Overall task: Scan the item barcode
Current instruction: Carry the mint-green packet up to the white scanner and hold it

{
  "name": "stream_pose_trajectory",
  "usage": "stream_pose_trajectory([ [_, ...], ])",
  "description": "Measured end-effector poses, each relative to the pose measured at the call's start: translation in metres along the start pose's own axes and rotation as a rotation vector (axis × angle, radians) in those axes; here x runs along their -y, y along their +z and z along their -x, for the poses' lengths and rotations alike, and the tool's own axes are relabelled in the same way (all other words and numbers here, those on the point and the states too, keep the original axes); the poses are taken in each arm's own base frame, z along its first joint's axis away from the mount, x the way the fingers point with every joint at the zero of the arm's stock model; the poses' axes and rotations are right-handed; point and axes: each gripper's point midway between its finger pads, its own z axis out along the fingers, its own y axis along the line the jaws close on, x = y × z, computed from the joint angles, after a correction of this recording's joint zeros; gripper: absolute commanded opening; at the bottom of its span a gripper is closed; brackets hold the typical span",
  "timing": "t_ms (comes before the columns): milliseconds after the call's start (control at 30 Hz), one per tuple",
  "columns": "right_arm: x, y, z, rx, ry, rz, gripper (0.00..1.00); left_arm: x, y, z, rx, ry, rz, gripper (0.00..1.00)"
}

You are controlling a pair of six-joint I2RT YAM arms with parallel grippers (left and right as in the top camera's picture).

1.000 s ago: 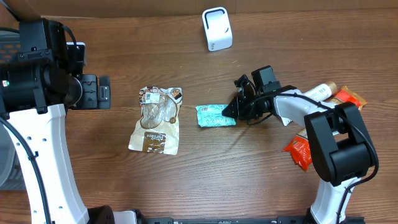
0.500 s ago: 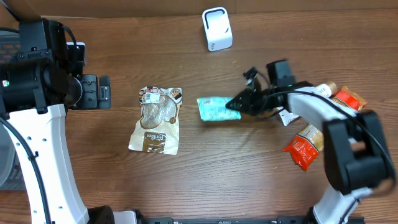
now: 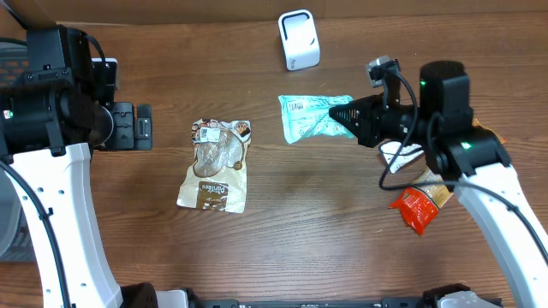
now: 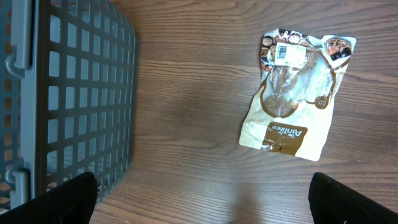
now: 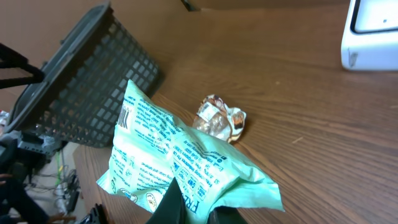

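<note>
The brown wood-grain table [image 3: 282,248] carries everything in play. On the left arm's side stands a grey plastic mesh basket [image 4: 68,93], just beside the left gripper [image 3: 144,126], whose fingers are spread as wide as they go and hold nothing.

Near the middle of the table lies a brown-and-clear crinkled snack pouch [image 3: 217,164], flat and untouched, well apart from both grippers.

The task's thing is the teal-green printed plastic packet [image 3: 312,117]. The right gripper [image 3: 347,114] has its fingers clamped together on one short end of it. In the right wrist view the packet looks to be carried clear of the table rather than resting on it. Its long axis runs straight out from the fingers toward the left arm's side, so the free end is the far one.

The white box-shaped scanner with a rounded window [image 3: 299,39] stands near the far edge of the table, just beyond that free end. The right arm is much the nearer of the two. A red-orange foil packet [image 3: 415,205] lies under the right arm, out of the way.

Smallest, the black-and-white barcode [image 5: 124,116] sits on the packet's free end, on the upward face. The coming move probably calls for turning that end toward the scanner's window.
</note>
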Motion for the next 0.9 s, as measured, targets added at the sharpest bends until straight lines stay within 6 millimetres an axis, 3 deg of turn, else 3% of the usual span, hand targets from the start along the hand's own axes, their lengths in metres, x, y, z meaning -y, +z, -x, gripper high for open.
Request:
stream_pose_trajectory([
  [133,-0.008,-0.012,-0.001,0.008,-0.018,-0.016,0.04,0.000,0.000,0.000,0.000,0.000,0.000,1.00],
  [700,0.007,-0.019,-0.016,-0.073,0.065,-0.139,0.03,0.000,0.000,0.000,0.000,0.000,0.000,0.99],
  [900,-0.001,-0.024,0.038,-0.047,-0.036,-0.288,0.03,0.000,0.000,0.000,0.000,0.000,0.000,1.00],
])
